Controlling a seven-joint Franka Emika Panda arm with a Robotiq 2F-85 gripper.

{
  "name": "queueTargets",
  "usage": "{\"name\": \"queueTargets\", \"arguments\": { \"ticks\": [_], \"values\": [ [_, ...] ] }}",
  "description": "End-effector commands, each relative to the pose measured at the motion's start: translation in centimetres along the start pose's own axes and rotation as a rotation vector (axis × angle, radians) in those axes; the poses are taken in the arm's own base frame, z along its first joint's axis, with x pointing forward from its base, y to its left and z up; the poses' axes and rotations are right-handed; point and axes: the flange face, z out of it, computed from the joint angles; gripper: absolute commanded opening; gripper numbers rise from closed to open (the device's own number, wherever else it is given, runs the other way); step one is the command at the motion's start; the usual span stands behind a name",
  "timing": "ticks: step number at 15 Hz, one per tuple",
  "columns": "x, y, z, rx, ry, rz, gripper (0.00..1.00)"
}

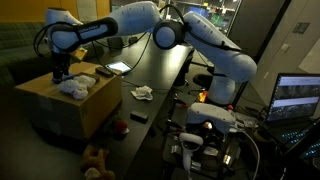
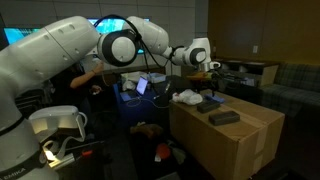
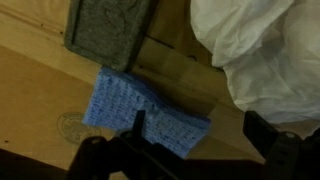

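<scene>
My gripper (image 3: 200, 132) is open and hangs just above the top of a cardboard box (image 3: 40, 120). In the wrist view a blue sponge cloth (image 3: 135, 112) lies flat on the box. One fingertip (image 3: 138, 125) stands over its near edge, and the other finger (image 3: 262, 130) stands over bare cardboard. A dark grey pad (image 3: 105, 30) lies beyond the sponge, and a crumpled white cloth (image 3: 265, 50) lies beside it. Nothing is held. In both exterior views the gripper (image 1: 60, 72) (image 2: 208, 78) hovers over the box (image 1: 75, 108) (image 2: 240, 150), next to the white cloth (image 1: 73, 87) (image 2: 188, 96).
A dark block (image 2: 223, 117) lies on the box top. Behind the box runs a long dark table (image 1: 160, 75) with a flat device (image 1: 118, 68), a crumpled white item (image 1: 143, 93) and a small dark object (image 1: 138, 117). A laptop (image 1: 295, 98) glows nearby. A soft toy (image 1: 95, 157) lies on the table.
</scene>
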Motion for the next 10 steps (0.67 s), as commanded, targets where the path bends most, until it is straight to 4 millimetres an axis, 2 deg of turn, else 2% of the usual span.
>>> {"name": "queueTargets", "arguments": {
  "ticks": [1, 5, 10],
  "values": [
    [0.2, 0.4, 1.2, -0.011, 0.03, -0.046, 1.0],
    [0.4, 1.0, 1.7, -0.027, 0.061, -0.022, 1.0],
    [0.8, 2.4, -0.1, -0.01, 0.098, -0.005, 1.0]
  ]
}}
